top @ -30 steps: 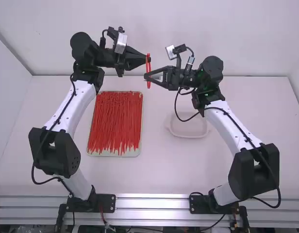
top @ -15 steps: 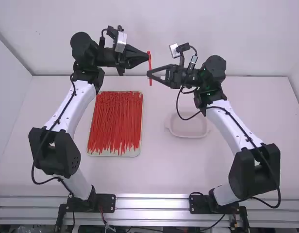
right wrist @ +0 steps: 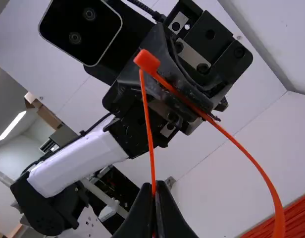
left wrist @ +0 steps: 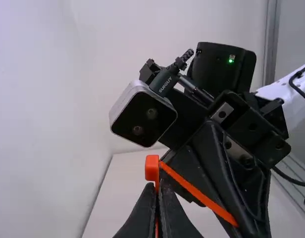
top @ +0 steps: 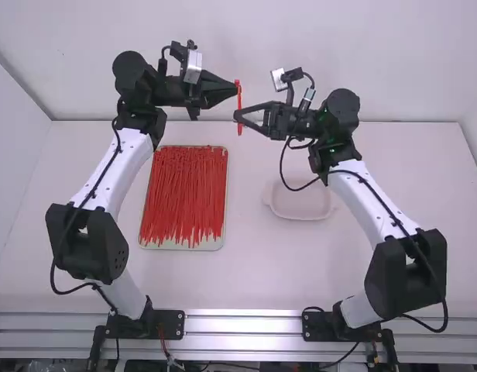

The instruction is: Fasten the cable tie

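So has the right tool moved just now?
Yes, slightly: the right tool, gripping the red cable tie, has shifted up the picture and rightward, away from the tray.

Hands (top: 232, 91) (top: 240, 117) apparently pinch cable tie (top: 240, 128).

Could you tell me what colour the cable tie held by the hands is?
The cable tie is red, seen best in the right wrist view.

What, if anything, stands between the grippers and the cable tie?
Nothing visible does. The left gripper and the right gripper are both shut on the red cable tie, which hangs in the air between them.
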